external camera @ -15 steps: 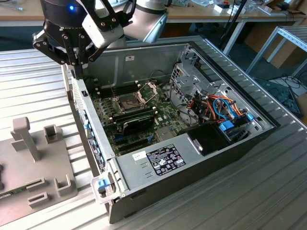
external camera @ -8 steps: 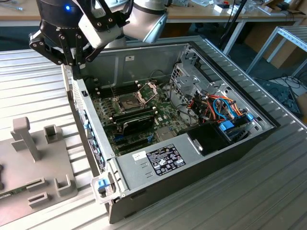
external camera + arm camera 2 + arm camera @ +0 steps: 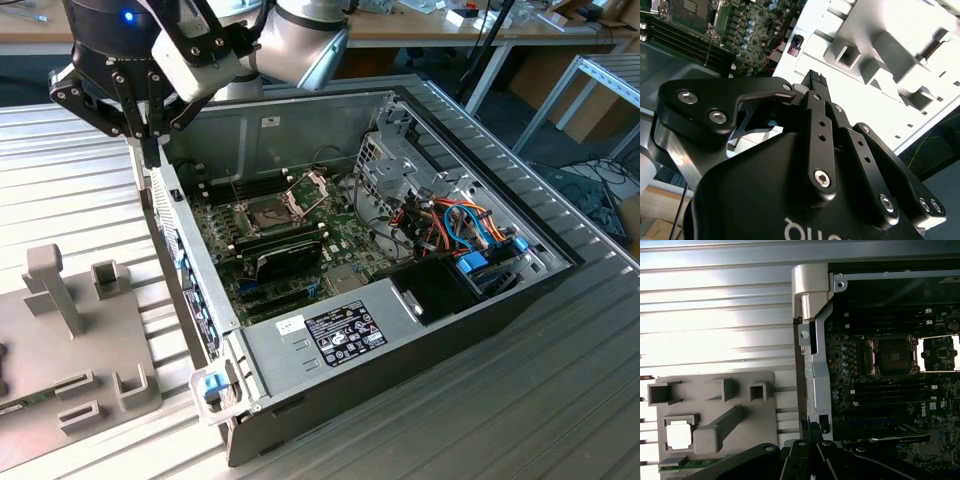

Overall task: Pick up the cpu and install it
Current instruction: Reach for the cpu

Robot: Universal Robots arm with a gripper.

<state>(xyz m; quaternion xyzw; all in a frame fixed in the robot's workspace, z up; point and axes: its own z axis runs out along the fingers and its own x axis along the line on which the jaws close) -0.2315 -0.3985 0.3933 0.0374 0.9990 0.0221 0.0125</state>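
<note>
Dull silver-grey metal tops the cpu (image 3: 679,434), a small flat square chip lying face-up in a shallow pocket of a pale grey moulded plastic holder tray (image 3: 60,360). The tray sits on the ribbed metal table (image 3: 80,170), just outside the open grey steel computer case (image 3: 290,125). From where I stand, the arm's black two-fingered gripper (image 3: 149,148) hangs over the case's side wall nearest that tray, its fingers pinched together on nothing. Inside the case, on the green motherboard (image 3: 340,240), the square black socket (image 3: 268,212) looks bare, with its hinged metal frame (image 3: 310,185) standing open beside it. I judge that the pick-up has not begun, as the chip lies well apart from the claw. Lifting it would call for spread fingers brought squarely down over the pocket, to grip the chip's thin edges without tilting it. The chip's top glares pale under the light, plain and flat, and looks tiny beside the case.
</note>
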